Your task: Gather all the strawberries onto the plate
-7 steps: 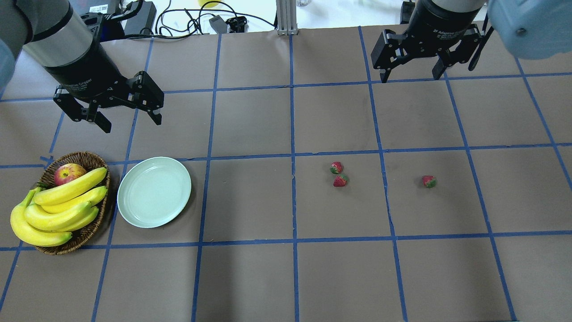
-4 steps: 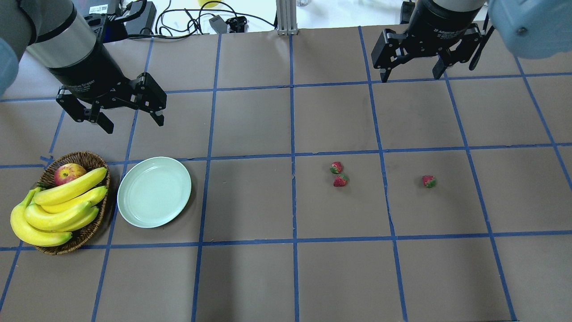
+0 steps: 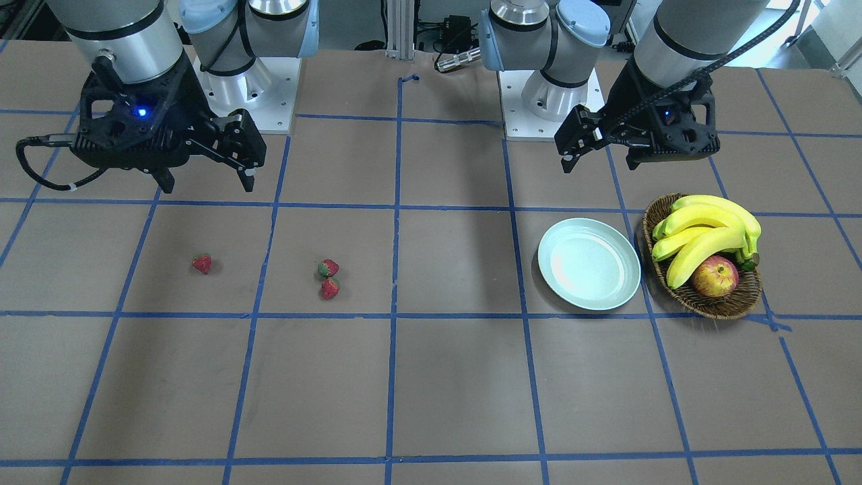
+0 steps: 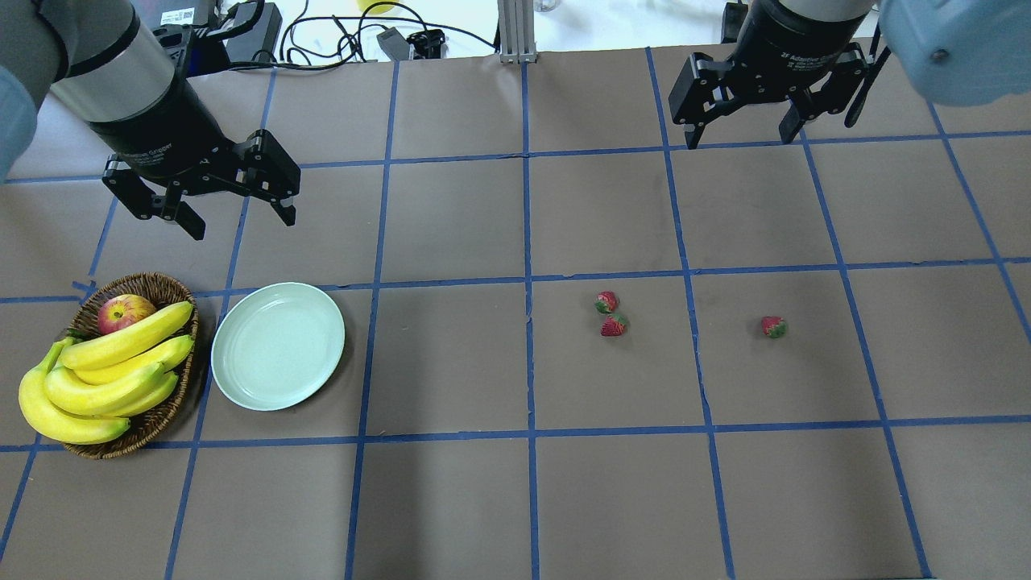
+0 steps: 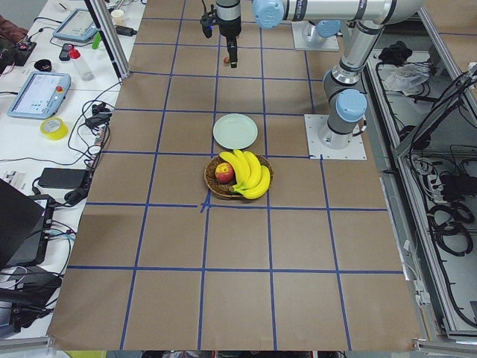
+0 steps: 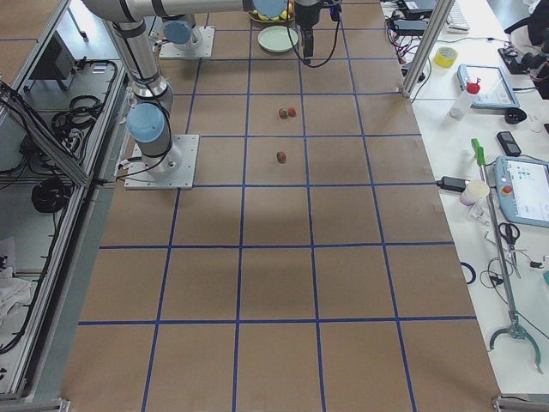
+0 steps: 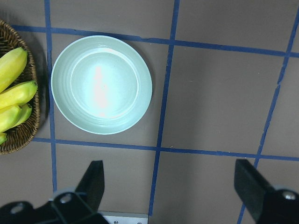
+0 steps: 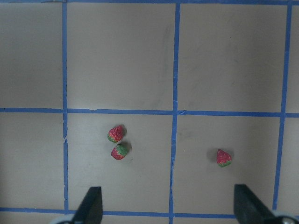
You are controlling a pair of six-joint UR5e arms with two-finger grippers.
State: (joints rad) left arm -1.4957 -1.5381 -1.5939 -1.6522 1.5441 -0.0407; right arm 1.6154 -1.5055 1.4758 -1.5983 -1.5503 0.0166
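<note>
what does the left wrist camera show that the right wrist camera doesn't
Only the left wrist view shows the plate, empty, with the basket of bananas beside it. Only the right wrist view shows the three strawberries, two close together and one apart. Both show the brown table with blue tape lines, and an open gripper at the bottom edge: the left gripper in one, the right gripper in the other.
</note>
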